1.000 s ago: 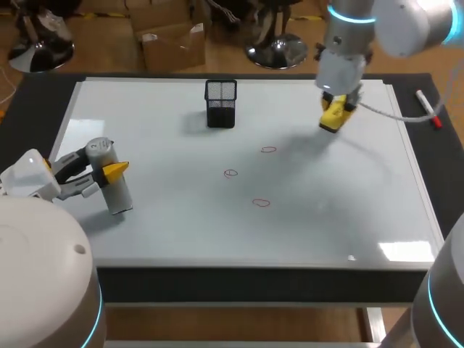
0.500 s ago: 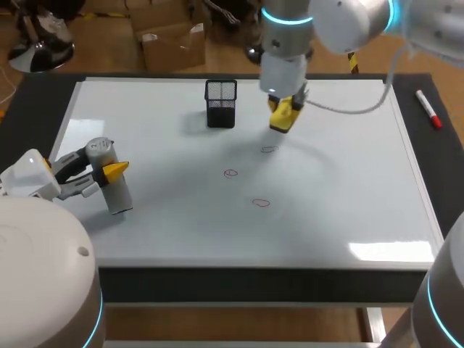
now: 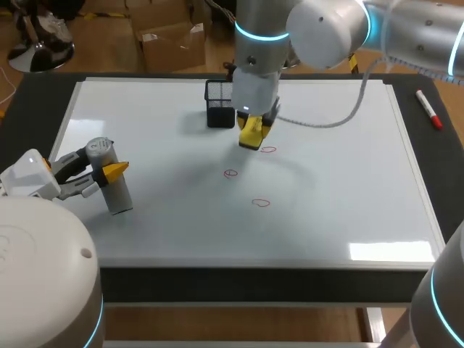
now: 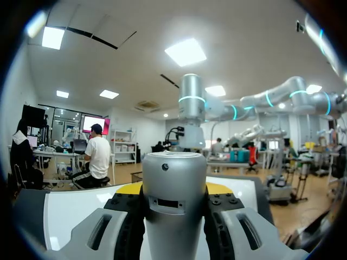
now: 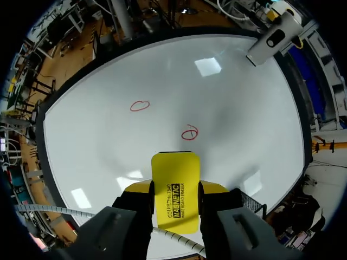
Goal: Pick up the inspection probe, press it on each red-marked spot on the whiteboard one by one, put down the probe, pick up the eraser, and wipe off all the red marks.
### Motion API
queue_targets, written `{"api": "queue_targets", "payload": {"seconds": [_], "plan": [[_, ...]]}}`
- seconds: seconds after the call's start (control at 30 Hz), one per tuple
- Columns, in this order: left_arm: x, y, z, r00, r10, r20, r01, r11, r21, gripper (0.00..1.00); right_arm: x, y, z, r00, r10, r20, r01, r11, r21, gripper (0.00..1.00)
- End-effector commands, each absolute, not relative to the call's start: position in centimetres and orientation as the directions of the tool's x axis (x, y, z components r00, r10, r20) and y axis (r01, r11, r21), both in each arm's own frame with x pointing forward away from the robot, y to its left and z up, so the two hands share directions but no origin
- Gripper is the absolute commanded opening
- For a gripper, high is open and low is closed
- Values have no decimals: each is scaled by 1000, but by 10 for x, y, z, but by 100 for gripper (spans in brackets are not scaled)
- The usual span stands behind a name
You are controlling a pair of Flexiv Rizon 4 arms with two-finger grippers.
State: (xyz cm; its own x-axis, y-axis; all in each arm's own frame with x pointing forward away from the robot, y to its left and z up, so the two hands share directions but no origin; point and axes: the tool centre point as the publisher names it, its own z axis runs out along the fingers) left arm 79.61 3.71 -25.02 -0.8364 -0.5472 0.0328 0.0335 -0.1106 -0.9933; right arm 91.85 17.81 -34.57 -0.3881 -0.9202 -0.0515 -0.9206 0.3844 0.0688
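Note:
A grey cylindrical probe (image 3: 112,181) is held upright in the air over the left part of the whiteboard (image 3: 348,196), with my left gripper (image 3: 109,172) shut on it. The left wrist view shows the probe (image 4: 173,216) between the fingers of the left gripper (image 4: 173,189). My right gripper (image 3: 251,135) is shut on a yellow eraser (image 3: 251,138) and hovers just right of the pen holder, beside the farthest red mark (image 3: 269,150). Two more red marks (image 3: 230,173) (image 3: 261,203) lie nearer. In the right wrist view the eraser (image 5: 174,173) sits in the right gripper (image 5: 174,187), with red marks (image 5: 190,132) (image 5: 140,105) ahead of it.
A black mesh pen holder (image 3: 220,104) stands at the back middle of the board, close to my right gripper. A red marker (image 3: 429,109) lies on the dark table edge at the right, off the board.
My right arm has swept left across the back of the board with the eraser, from the far right to beside the pen holder. The left arm and probe have not moved.

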Motion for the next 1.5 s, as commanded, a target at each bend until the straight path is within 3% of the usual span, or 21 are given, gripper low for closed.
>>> {"api": "queue_targets", "payload": {"seconds": [0.03, 0.37, 1.0, 1.5], "plan": [[796, 37, -249, -835, -549, 32, 34, -110, -993, 0, 907, 183, -346, -363, -930, -59, -930, 359, 73, 0], [796, 37, -249, -835, -549, 32, 34, -110, -993, 0, 888, 198, -354, -254, -966, -41, -958, 246, 144, 0], [796, 37, -249, -835, -549, 32, 34, -110, -993, 0, 888, 198, -354, -254, -966, -41, -958, 246, 144, 0], [796, 37, -249, -835, -549, 32, 34, -110, -993, 0, 882, 240, -382, -160, -987, 8, -973, 159, 168, 0]]}}
